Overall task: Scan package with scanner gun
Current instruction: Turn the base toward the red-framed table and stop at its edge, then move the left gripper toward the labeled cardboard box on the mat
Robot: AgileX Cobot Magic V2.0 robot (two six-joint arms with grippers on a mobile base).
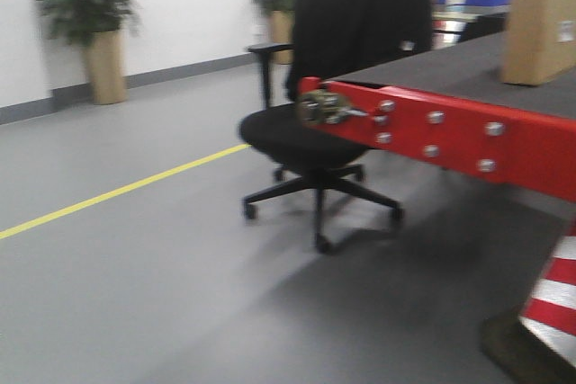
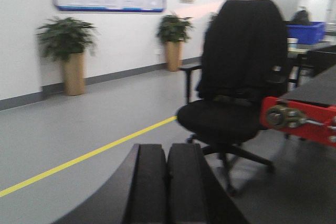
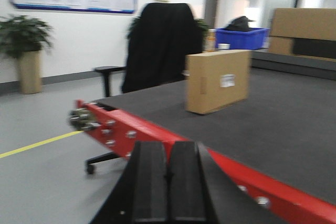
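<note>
The package [image 3: 218, 81] is a plain tan cardboard box with a small white label, standing upright on the dark belt of a red-framed conveyor table [image 3: 157, 132]. It also shows at the right edge of the front view [image 1: 538, 33]. The scanner gun is out of view. My left gripper [image 2: 167, 153] is shut and empty, held over the grey floor facing a black office chair [image 2: 236, 77]. My right gripper [image 3: 168, 153] is shut and empty, just short of the table's red edge, well away from the package.
The black chair [image 1: 346, 51] with a dark jacket stands at the table's corner. A blue bin [image 3: 241, 38] and larger cardboard boxes with a dark panel [image 3: 304, 32] lie beyond. Potted plants [image 2: 68, 51] line the wall. A red-white striped cone [image 1: 553, 299] is at right.
</note>
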